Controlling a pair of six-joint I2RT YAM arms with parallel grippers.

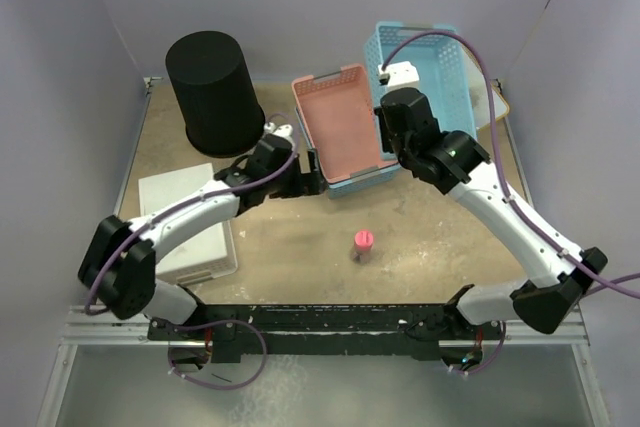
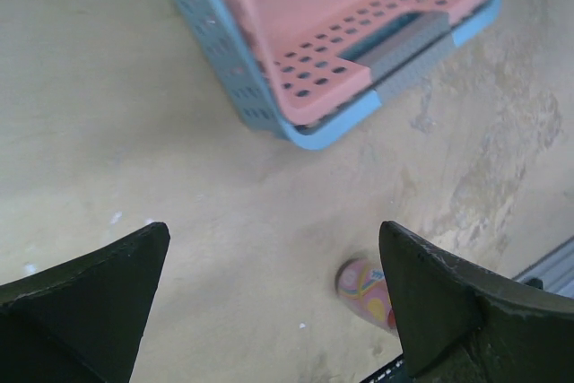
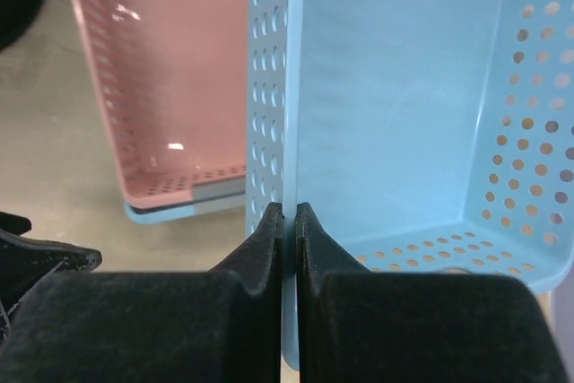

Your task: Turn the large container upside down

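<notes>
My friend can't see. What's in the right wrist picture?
The right gripper pinches the side wall of a blue basket, fingers shut on it. A pink basket lies to the left.

Soft, even light from above leaves only faint shadows on the table (image 1: 300, 237), small white glints sit on the pink basket (image 3: 161, 69), and both wrist views show their near black fingers (image 2: 90, 311) sharply.
</notes>
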